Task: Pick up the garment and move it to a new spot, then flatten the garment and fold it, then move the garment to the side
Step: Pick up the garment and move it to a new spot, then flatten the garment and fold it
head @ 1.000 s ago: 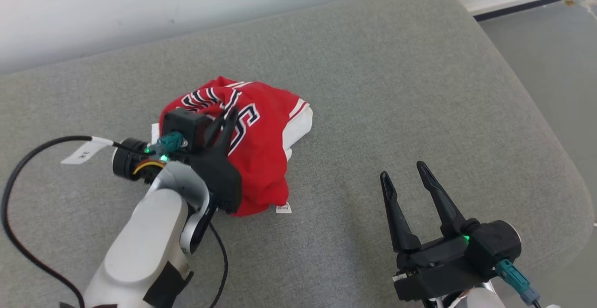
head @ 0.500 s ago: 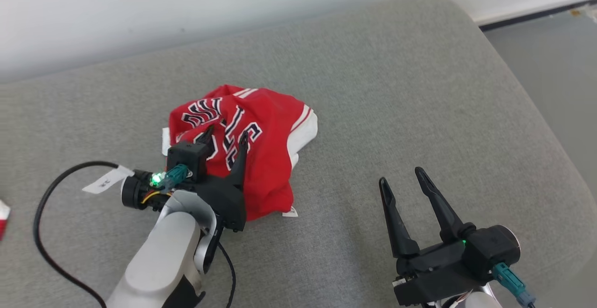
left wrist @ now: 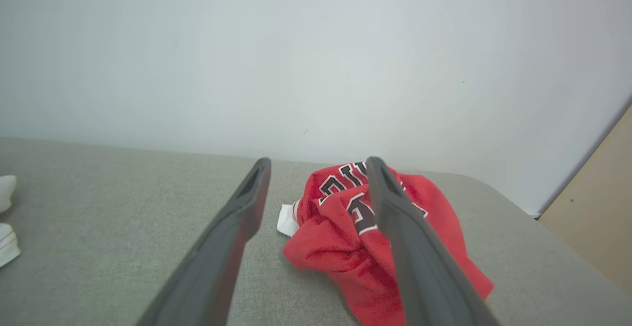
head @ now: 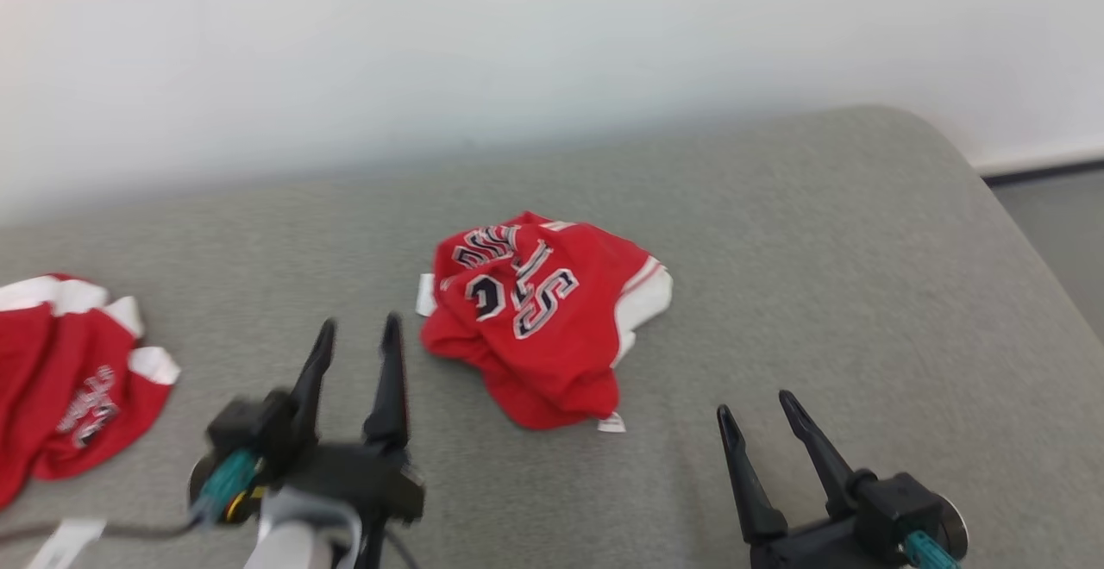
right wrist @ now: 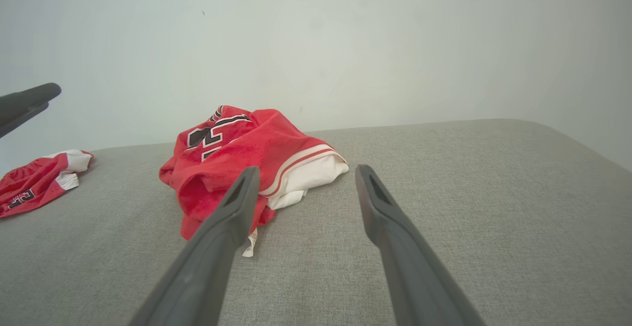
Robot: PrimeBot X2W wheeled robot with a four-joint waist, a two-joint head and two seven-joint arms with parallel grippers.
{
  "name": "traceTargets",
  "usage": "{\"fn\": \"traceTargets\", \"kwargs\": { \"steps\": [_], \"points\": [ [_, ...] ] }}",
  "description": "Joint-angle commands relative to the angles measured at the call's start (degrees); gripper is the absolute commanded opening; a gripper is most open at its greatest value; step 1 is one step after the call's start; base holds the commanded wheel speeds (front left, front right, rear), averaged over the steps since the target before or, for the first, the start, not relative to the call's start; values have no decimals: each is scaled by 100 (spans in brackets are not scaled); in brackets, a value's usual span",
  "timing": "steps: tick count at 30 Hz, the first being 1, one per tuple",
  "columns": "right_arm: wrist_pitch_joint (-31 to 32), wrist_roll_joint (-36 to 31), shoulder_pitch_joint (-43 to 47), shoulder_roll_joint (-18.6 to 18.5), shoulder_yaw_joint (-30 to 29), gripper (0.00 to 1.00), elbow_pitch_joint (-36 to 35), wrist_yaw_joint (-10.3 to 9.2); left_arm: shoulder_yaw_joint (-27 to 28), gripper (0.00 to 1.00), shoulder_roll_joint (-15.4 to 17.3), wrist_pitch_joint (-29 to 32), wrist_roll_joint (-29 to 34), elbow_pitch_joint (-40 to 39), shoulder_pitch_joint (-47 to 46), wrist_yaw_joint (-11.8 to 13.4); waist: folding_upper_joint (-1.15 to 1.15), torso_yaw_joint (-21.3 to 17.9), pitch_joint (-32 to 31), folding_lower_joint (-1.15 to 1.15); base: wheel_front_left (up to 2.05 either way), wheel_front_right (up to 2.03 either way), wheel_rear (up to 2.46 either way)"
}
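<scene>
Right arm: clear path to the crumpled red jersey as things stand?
Probably yes. The right gripper is open beside the red jersey; the grey cushion between them is bare, and the left gripper sits on the jersey's far side.

2 red garments; 2 grippers, L & R; 1 grey cushion.
</scene>
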Motion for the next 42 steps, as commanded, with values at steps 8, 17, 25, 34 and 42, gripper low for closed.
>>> {"fn": "traceTargets", "kwargs": {
  "steps": [8, 17, 25, 34, 42],
  "points": [
    [-4, -41, 329, -21, -150, 100, -49, -12, 676, 100, 54, -14, 895, -1379, 1467, 203, 0, 834, -585, 1, 0, 0, 0],
    [-5, -114, 480, -20, -374, 100, -168, -12, 945, 100, 25, -15, 1720, -1891, 2417, 124, 0, 955, -671, 1, 0, 0, 0],
    [-5, -80, 636, -42, -459, 100, -148, -12, 1087, 100, -69, -15, 2125, -2029, 2845, 12, 0, 991, -655, 1, 0, 0, 0],
    [-4, -61, 652, -33, -497, 100, -84, -12, 1081, 100, -159, -15, 2303, -1944, 2737, -75, 0, 1042, -657, 1, 0, 0, 0],
    [-5, -35, 569, -24, -436, 100, -55, -12, 1081, 100, -194, -16, 2357, -1908, 2662, -111, 0, 995, -630, 1, 0, 0, 0]
  ]
}}
